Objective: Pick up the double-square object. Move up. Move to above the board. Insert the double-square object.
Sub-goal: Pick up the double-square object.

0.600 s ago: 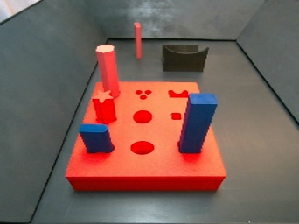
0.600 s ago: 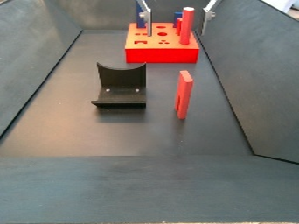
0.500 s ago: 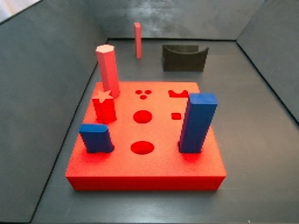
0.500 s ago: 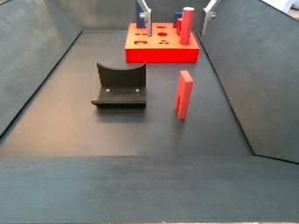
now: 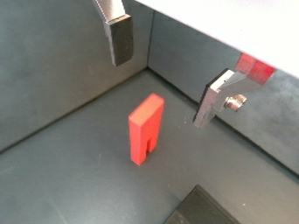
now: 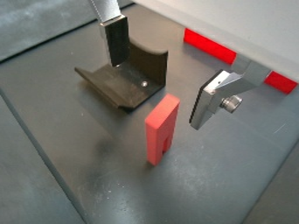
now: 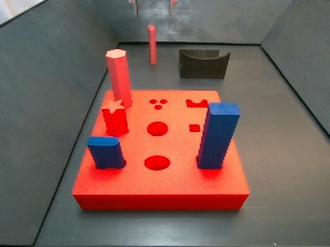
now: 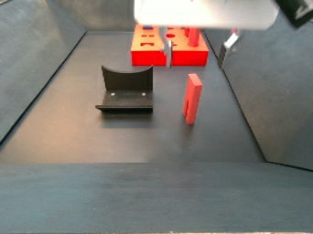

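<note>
The double-square object is a slender salmon-red stick standing upright on the dark floor, seen in both side views (image 7: 152,43) (image 8: 193,98) and both wrist views (image 5: 145,129) (image 6: 162,129). My gripper (image 7: 152,8) (image 5: 167,68) (image 6: 165,70) hangs above the stick, open and empty. One finger (image 5: 121,39) is on one side of the stick and the other (image 5: 214,98) on the opposite side, both clear of it. The board (image 7: 161,178) (image 8: 167,57) is a thick bright red block some way from the stick.
The dark fixture (image 7: 203,63) (image 8: 124,89) (image 6: 122,79) stands beside the stick. On the board stand a pink-red hexagonal post (image 7: 118,77), a short red star peg (image 7: 115,118) and two blue blocks (image 7: 219,135) (image 7: 106,151). Dark walls enclose the floor.
My gripper has come into one side view from above and now hangs over the stick. The stick, board and fixture have not moved.
</note>
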